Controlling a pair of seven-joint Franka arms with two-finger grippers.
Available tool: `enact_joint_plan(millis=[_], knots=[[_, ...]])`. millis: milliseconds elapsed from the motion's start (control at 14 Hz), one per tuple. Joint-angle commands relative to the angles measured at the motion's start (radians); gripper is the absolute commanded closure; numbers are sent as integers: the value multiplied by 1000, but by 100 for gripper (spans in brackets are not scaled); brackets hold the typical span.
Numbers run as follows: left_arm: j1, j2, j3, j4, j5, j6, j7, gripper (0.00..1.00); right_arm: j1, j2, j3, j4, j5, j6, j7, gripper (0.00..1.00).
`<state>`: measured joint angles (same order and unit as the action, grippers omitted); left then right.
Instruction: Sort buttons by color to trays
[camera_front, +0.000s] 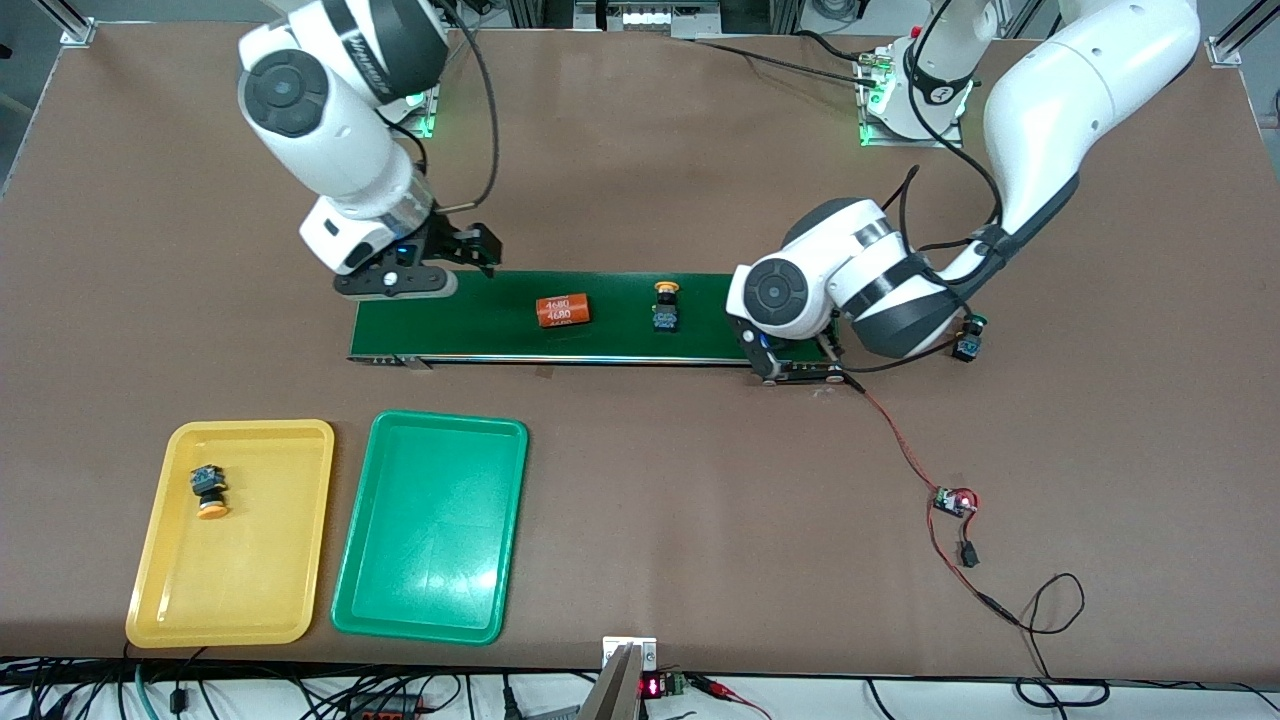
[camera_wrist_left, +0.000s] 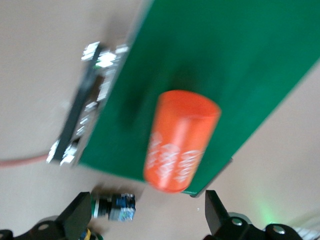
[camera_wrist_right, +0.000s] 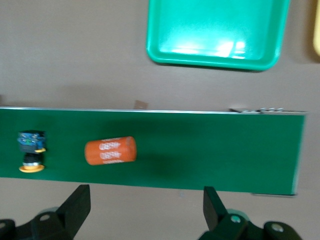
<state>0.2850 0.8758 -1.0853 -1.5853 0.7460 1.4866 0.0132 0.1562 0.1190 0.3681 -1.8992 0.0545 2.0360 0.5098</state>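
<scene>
One yellow-capped button (camera_front: 209, 492) already lies in the yellow tray (camera_front: 160, 590); the green tray (camera_front: 430, 615) holds nothing. The step in hand looks like feeding the belt (camera_front: 470, 325): the left gripper (camera_wrist_left: 145, 220), jaws apart and holding nothing, hovers over the belt's end at the left arm's side, with an orange cylinder (camera_wrist_left: 180, 142) on the belt ahead of its jaws and a green-capped button (camera_front: 969, 338) on the table close beside one finger (camera_wrist_left: 77, 217). The right gripper (camera_wrist_right: 145, 215) waits over the belt's other end, jaws wide and empty; ahead of them lie the same cylinder (camera_front: 563, 311) and, farther along, a second yellow-capped button (camera_front: 665, 305). Next, I judge, the right jaws must drop around that button, not the cylinder, once it is between them, then carry it to the yellow tray
</scene>
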Motion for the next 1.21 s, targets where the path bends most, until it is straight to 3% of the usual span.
enact_joint_plan(millis=[0, 285, 570, 998, 1141], knots=[[52, -18, -1, 30, -23, -23, -239, 0, 42, 30, -1, -15, 4, 55, 73, 0], [112, -11, 22, 31, -20, -11, -576, 0, 77, 44, -1, -50, -5, 119, 123, 0], [226, 5, 25, 2, -68, 9, -689, 0, 138, 62, -1, -110, -33, 246, 214, 0], [431, 5, 27, -270, -68, 228, -742, 0, 233, 125, -3, -127, -140, 323, 419, 0], [434, 8, 38, -288, -68, 238, -751, 0, 244, 148, -5, -127, -189, 346, 467, 0]])
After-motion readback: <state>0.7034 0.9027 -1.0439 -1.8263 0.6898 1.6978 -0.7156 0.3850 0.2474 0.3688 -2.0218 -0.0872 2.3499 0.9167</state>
